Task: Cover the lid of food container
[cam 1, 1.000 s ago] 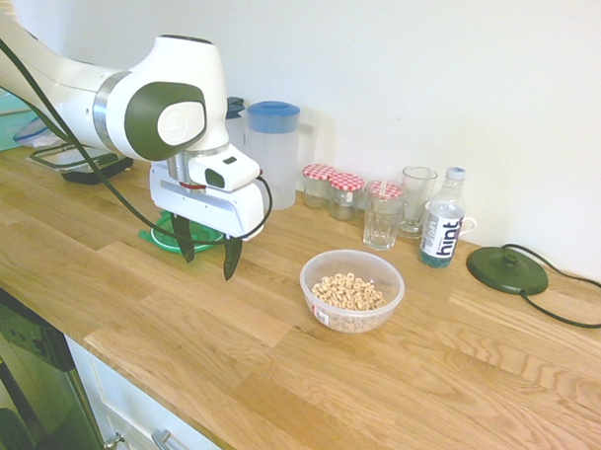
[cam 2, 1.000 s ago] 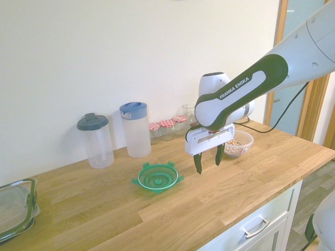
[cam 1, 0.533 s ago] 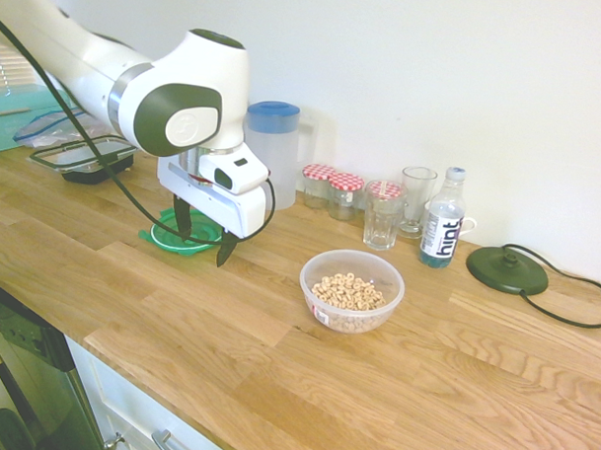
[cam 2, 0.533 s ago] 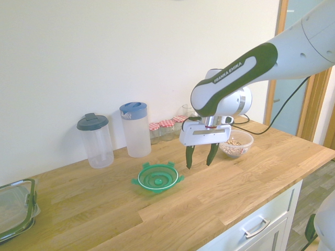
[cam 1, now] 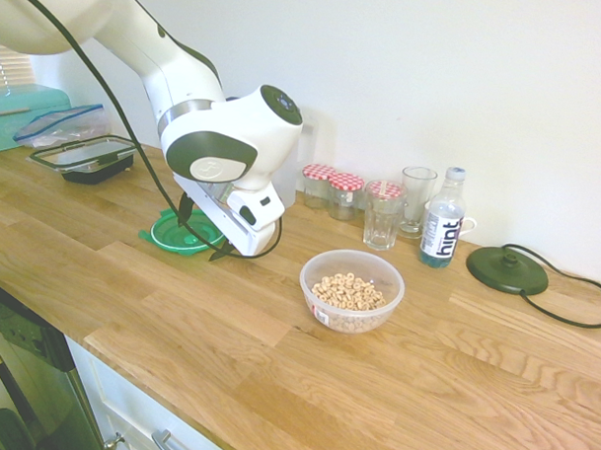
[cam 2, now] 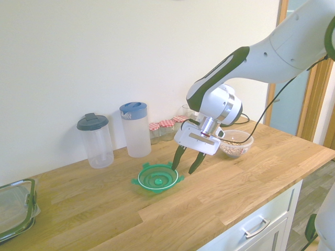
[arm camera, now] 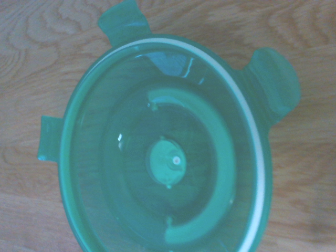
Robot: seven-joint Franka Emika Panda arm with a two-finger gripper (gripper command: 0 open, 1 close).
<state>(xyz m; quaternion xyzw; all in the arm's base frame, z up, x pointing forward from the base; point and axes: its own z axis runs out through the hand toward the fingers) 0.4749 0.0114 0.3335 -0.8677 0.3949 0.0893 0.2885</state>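
Wooden bench [cam 1: 306,363] against a white wall, first exterior view: the lid [cam 1: 182,231], green and round, lies flat on the bench, partly hidden behind the arm; the container [cam 1: 352,290], a clear bowl of ring cereal, stands uncovered and well apart from it, nearer the glasses and bottle. Second exterior view: the end effector [cam 2: 185,163] tilts down toward the lid [cam 2: 157,177], its dark fingers [cam 2: 177,157] spread wide and empty, one tip just above the lid's near rim, the other beside it over bare wood; contact cannot be confirmed. The container [cam 2: 236,143] sits behind the arm. Wrist view: the lid [arm camera: 168,152] fills the frame, snap tabs and centre disc showing, resting on wood grain. Judged progress: early; nothing is grasped, so gripping, carrying and seating the lid all remain.
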